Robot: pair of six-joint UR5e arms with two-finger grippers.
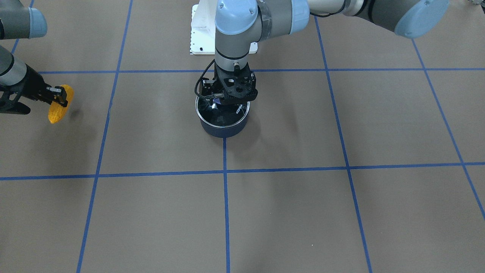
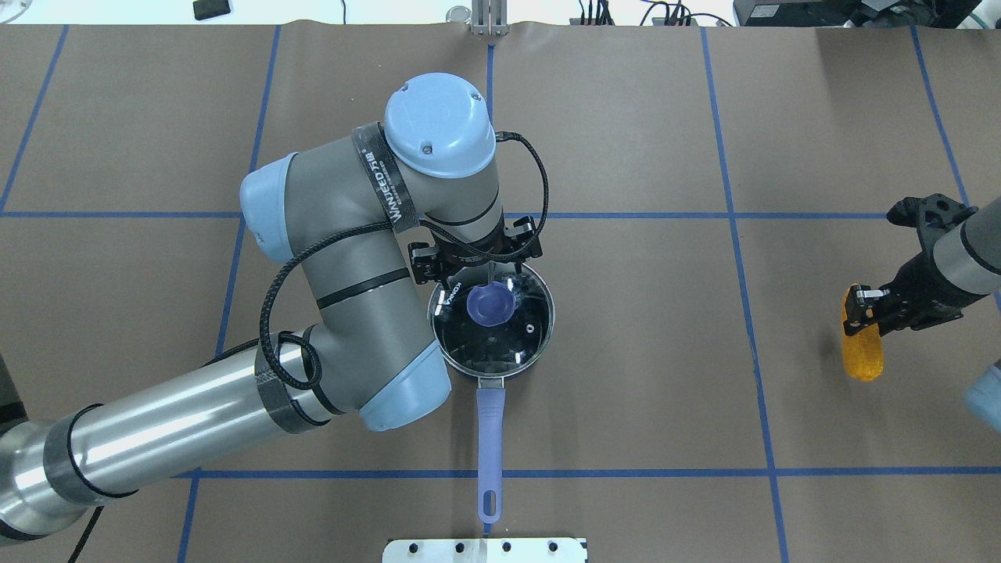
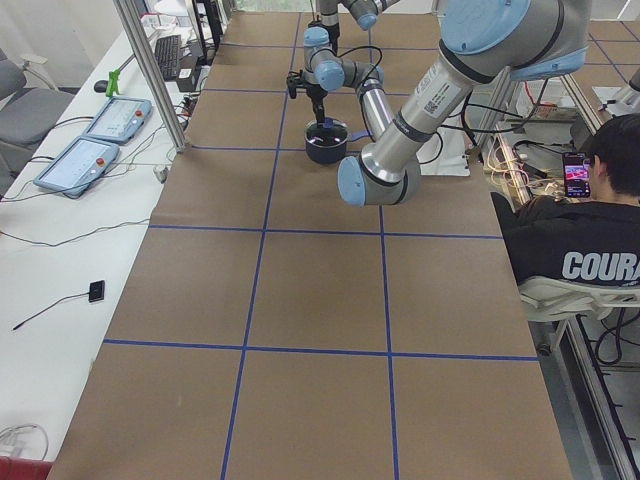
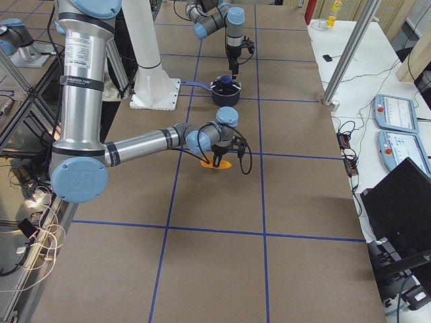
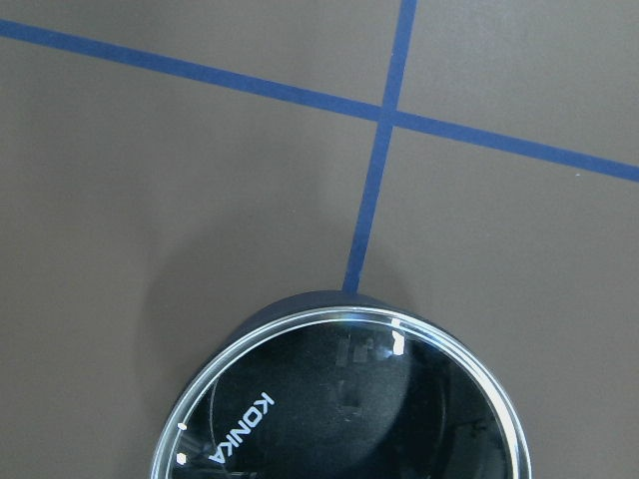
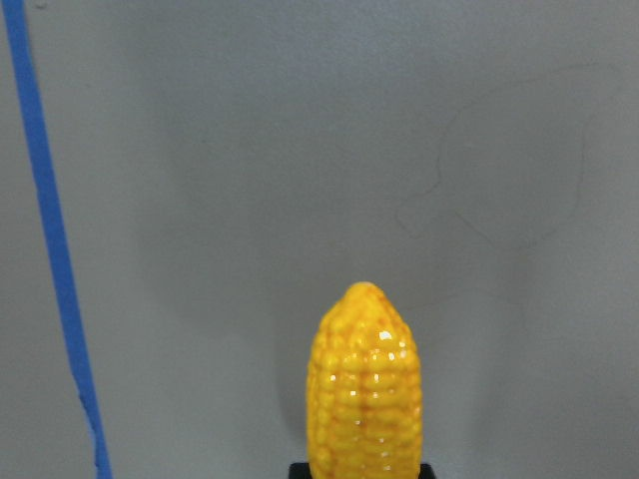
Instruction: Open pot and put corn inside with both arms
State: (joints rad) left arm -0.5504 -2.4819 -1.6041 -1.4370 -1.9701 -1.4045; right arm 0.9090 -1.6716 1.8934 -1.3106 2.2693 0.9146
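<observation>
Front view: the left pincer (image 1: 224, 102) hangs straight over the pot (image 1: 223, 129) in the middle of the counter (image 1: 303, 212), likely lined up to take the lid (image 1: 223, 118); its body hides the fingers, so wide or narrow I cannot tell. Well apart, the right pincer (image 1: 57, 95) clamps the corn (image 1: 60, 106), probably waiting until the pot is open. Overhead: the lid sits on, purple knob (image 2: 491, 305) showing, handle (image 2: 490, 438) toward the robot. Left wrist view: much of the lid, no fingers. Right wrist view: the cob's butt is cut off
</observation>
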